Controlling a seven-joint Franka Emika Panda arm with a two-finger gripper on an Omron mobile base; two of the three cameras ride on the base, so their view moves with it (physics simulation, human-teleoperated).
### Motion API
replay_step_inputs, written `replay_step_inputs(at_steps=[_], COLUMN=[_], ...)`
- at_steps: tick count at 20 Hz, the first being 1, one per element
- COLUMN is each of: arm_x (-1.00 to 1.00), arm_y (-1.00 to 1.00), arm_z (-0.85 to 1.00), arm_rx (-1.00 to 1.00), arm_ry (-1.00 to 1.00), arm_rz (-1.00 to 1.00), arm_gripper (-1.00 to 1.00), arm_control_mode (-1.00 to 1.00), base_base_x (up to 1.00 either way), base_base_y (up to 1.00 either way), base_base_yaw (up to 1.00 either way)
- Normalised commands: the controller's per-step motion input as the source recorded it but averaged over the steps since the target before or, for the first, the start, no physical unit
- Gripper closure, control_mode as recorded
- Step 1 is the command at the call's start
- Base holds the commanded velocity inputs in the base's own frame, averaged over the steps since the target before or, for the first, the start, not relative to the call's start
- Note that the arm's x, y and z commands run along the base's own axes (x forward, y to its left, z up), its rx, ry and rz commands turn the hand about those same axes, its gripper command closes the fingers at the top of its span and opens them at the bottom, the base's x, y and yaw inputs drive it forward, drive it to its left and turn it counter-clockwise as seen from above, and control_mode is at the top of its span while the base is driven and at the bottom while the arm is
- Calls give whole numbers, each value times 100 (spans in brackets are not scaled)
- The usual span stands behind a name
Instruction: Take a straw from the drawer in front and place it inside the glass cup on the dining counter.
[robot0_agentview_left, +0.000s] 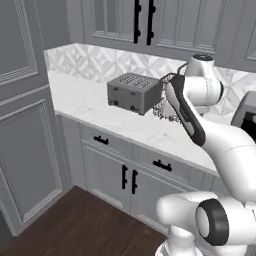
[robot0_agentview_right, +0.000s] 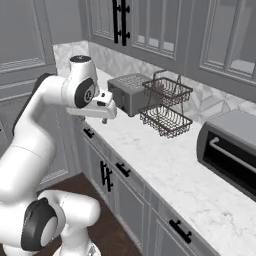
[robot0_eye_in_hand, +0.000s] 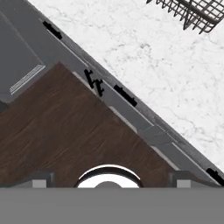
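My gripper hangs high over the front edge of the marble worktop and points down. In the hand view my gripper is open, its fingertips set wide apart with nothing between them. Below it runs a row of shut grey drawer fronts with short black handles. The drawer nearest the middle of the hand view also appears from both sides. Straw, glass cup and dining counter are out of view.
A grey toaster and a two-tier wire basket stand on the worktop, with a dark oven to the right. Upper cabinets hang overhead. A tall cabinet closes the left. Wood floor lies below.
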Motion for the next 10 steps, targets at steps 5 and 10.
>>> replay_step_inputs(at_steps=[5,10], arm_x=[0,0], arm_y=[0,0], arm_z=[0,0], arm_rx=[0,0], arm_ry=[0,0], arm_rz=[0,0], arm_gripper=[-100,-100], arm_control_mode=[100,100], base_base_x=[-42,-5], base_base_y=[-77,-62], base_base_yaw=[51,30])
